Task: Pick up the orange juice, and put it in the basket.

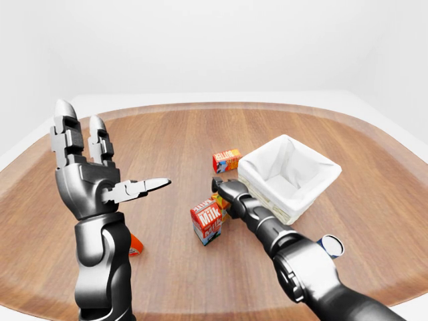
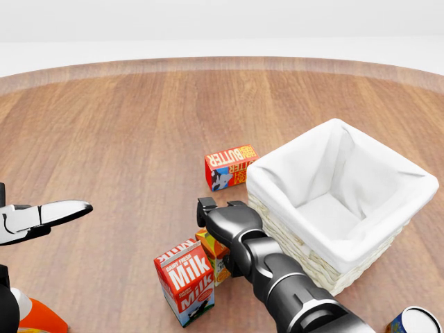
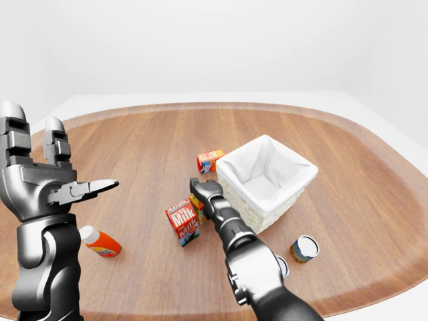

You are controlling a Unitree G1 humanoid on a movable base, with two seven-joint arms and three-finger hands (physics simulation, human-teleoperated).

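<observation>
A: The orange juice (image 2: 217,258) stands on the wooden table (image 2: 125,139), wedged between the milk carton (image 2: 184,279) at its left in the head view and the wicker wall of the basket (image 2: 305,260) at its right; the right hand (image 2: 223,220) sits over its top, fingers curled down about it, though whether they actually pinch it I cannot tell.

B: And the risk?

A: As I judge it, the crowding; a lift that drags sideways could topple the milk carton, or catch the carton on the basket rim (the hand's bulk hides most of the juice, so the hold is hard to vouch for); a loose hold might let it slip.

B: The basket?

A: White cloth lining, nothing in it; the butter box (image 2: 229,166) lies just above its corner; a can (image 3: 305,248) stands well apart.

B: The left hand (image 1: 90,180)?

A: Raised, fingers spread, holding nothing.
</observation>
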